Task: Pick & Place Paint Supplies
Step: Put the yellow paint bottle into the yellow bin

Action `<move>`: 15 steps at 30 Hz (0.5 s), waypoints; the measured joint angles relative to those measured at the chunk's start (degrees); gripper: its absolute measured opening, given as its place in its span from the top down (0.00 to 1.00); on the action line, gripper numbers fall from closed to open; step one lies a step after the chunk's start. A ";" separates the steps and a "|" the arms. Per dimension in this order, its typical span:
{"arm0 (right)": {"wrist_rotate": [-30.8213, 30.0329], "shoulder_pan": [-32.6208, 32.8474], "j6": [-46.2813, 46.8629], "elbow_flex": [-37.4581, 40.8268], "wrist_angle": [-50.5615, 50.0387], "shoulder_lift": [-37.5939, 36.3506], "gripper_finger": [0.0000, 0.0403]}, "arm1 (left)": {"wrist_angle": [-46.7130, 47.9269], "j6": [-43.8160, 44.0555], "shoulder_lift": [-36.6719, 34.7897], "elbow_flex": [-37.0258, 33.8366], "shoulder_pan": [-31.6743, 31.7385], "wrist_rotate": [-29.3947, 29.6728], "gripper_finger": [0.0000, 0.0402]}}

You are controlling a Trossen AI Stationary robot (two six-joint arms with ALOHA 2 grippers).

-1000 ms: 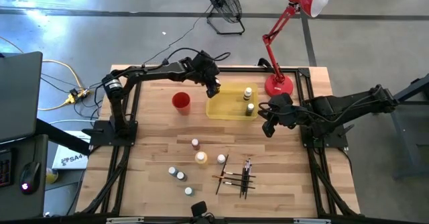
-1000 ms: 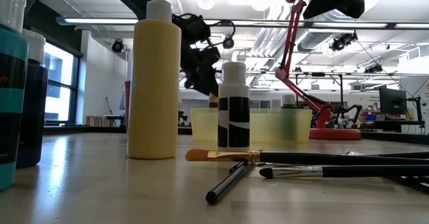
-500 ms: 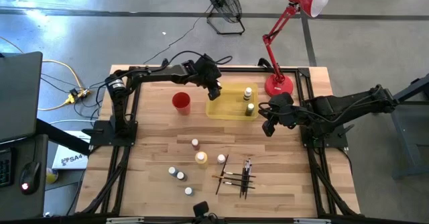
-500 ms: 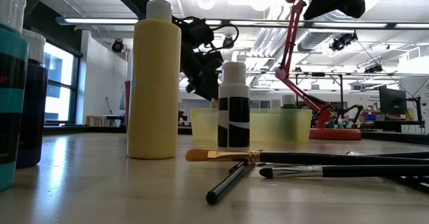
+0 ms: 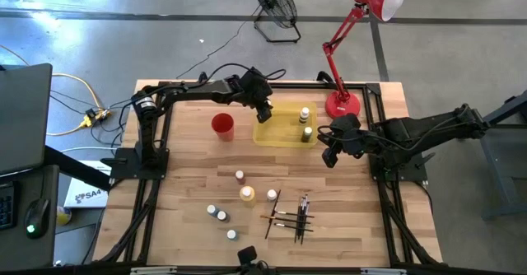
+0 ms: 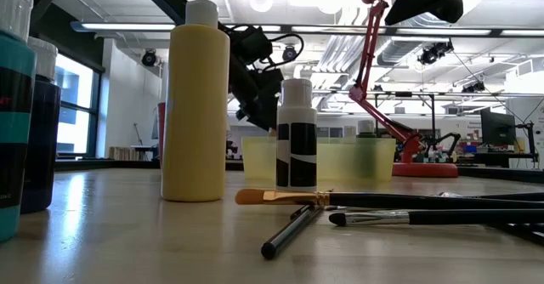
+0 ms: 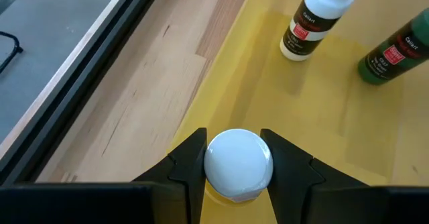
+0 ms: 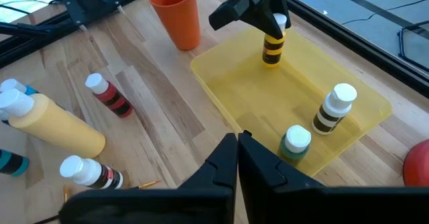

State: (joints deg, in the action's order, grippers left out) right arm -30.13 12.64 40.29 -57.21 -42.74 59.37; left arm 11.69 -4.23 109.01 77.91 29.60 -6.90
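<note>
A light wooden table point(image 5: 189, 184) carries a red cup point(image 5: 222, 124), a yellow tray point(image 5: 280, 132) and a red lamp's base point(image 5: 343, 105) along its far side; loose bottles point(image 5: 246, 193) and paintbrushes point(image 5: 290, 216) sit nearer the front.

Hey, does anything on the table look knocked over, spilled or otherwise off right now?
Nothing is spilled. The big yellow bottle and a red-striped bottle stand upright on the table, not yet in the yellow tray.
</note>
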 joint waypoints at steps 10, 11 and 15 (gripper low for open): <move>0.00 -0.01 0.00 0.00 0.01 0.00 0.99 | 0.36 0.04 0.00 0.00 0.00 0.04 0.65; 0.00 0.00 0.00 0.00 0.02 0.00 0.99 | 0.34 0.04 0.00 0.00 -0.01 0.02 0.64; 0.00 0.00 0.00 0.00 0.02 0.00 0.99 | 0.34 0.07 0.00 0.00 -0.02 0.04 0.63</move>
State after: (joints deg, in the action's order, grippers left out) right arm -30.13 12.64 40.29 -57.21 -42.72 59.37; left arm 12.03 -4.16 109.01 77.91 29.58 -6.85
